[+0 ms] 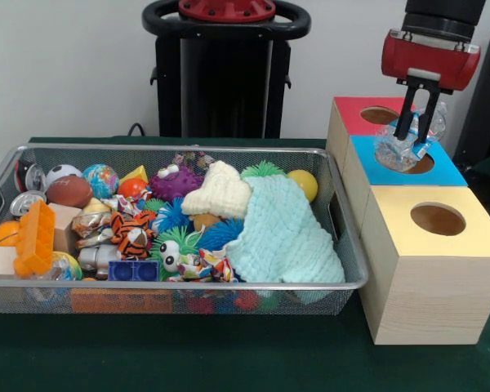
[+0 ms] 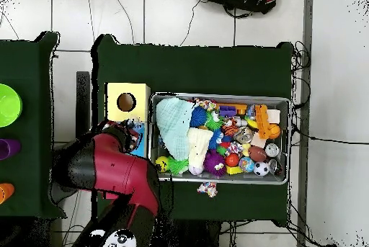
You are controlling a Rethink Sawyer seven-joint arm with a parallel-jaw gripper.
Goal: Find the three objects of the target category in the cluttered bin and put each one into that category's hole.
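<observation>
Above blue-topped box point(image 1: 402, 167), fingers point(image 1: 418, 124) seemingly grip crumpled clear plastic bottle point(image 1: 396, 149)

the mint blanket point(image 1: 282, 237) is covering whatever is lying under it in the wire bin point(image 1: 171, 284). in the overhead view the red arm point(image 2: 115, 172) is hiding the blue box point(image 1: 404, 167) and the red box point(image 1: 361, 114). the crumpled clear thing point(image 1: 396, 151) in the gripper point(image 1: 418, 122) is masking part of the blue box's hole.
</observation>
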